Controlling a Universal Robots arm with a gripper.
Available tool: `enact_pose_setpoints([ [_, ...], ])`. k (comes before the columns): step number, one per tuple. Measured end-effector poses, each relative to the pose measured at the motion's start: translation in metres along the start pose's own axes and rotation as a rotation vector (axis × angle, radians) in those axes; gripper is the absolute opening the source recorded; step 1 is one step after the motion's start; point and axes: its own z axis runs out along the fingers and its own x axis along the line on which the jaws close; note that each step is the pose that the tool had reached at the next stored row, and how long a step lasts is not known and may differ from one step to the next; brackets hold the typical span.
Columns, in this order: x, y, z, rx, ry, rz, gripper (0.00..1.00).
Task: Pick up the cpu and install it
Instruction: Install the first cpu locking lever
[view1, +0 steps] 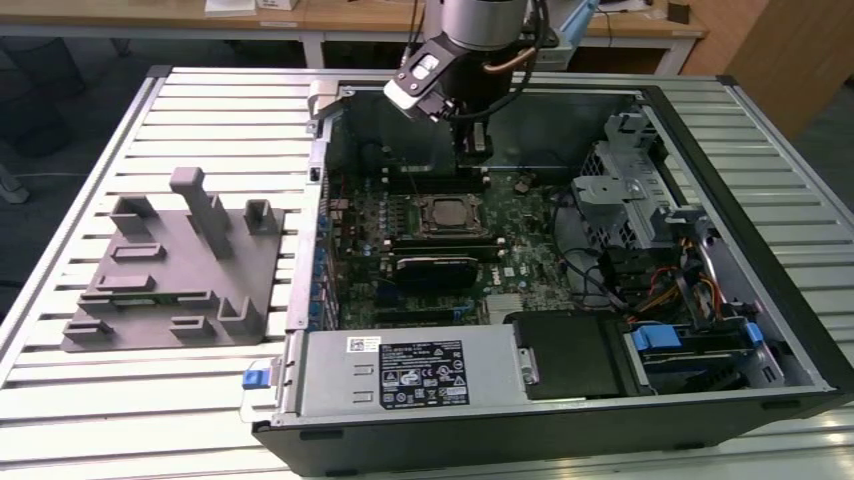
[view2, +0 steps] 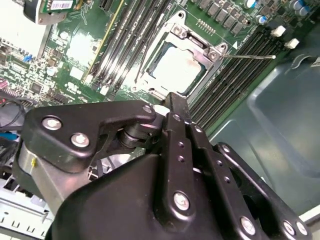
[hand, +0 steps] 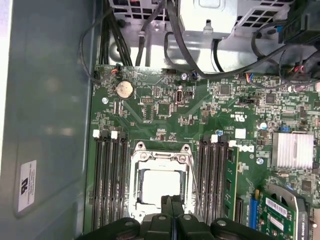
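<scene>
The cpu (hand: 159, 184), a flat square chip with a silvery-white top, lies inside the metal socket frame (hand: 161, 152) on the green motherboard, and it also shows in the second wrist view (view2: 177, 65). In the exterior view the socket (view1: 441, 212) sits mid-board inside the open computer case. My gripper (view1: 470, 150) hangs above the board just behind the socket. Its two black fingers are pressed together with nothing between them, their tips (hand: 171, 200) hovering over the near edge of the chip. The closed tips (view2: 172, 98) stand clear of the socket frame.
A grey plastic fixture block (view1: 174, 265) rests on the slatted table at the exterior view's left. Inside the case are memory slots (hand: 107, 180) on both sides of the socket, a finned heatsink (hand: 292, 150), a power supply (view1: 400, 375), a drive cage (view1: 627, 190) and loose cables (hand: 150, 30).
</scene>
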Motion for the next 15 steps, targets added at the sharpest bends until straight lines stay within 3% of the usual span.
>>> enact_pose_setpoints([
  [9,0.0,-0.0002,0.0007,-0.0024,-0.0002,-0.138,0.11],
  [15,0.0001,-0.0017,0.0018,-0.0024,-0.0016,-0.174,0.11],
])
